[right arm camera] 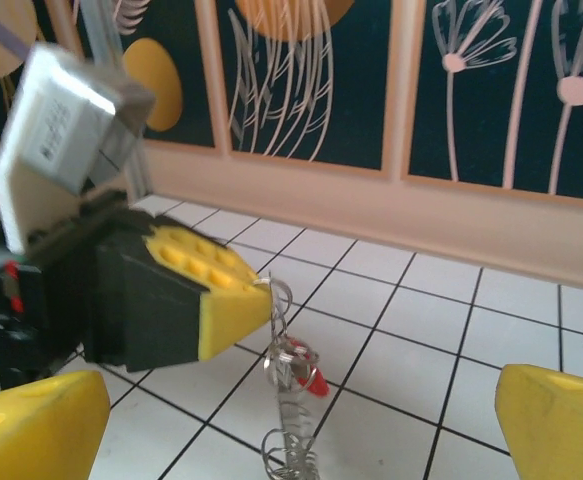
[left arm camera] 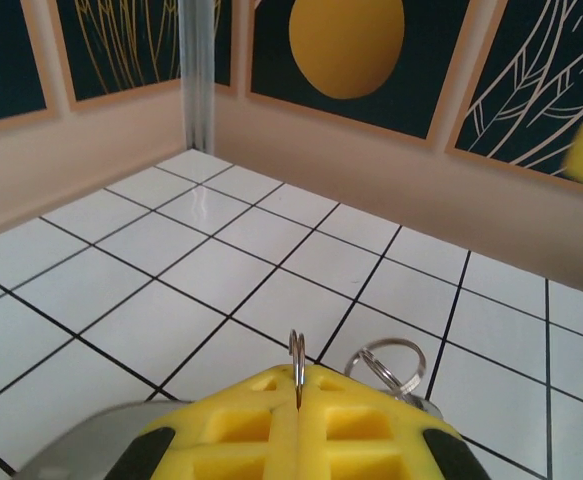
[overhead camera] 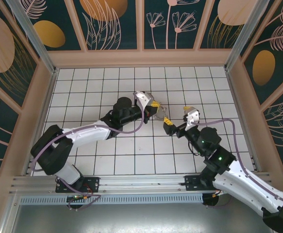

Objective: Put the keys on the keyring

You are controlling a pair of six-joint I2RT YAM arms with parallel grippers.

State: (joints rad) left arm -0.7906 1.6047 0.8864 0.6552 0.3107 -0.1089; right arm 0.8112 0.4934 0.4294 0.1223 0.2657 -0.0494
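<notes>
One red key (right arm camera: 315,384) hangs against the keyring (right arm camera: 290,450), just below the tips of the left gripper (right arm camera: 243,300); long axis near vertical, red end down. Left pads pinch the ring wire. Fingers of right gripper (right arm camera: 296,425) spread either side of it. Step: holding up the keyring, probably unfinished. Next: release from left gripper.

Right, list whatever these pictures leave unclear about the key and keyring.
Key: right wrist view, blurred, partly behind the keyring loops.
Keyring's bottom: cut off by that view's lower edge.
Keyring's pinched part: left wrist view, hidden inside the shut left gripper.
Top view: both too small.
</notes>
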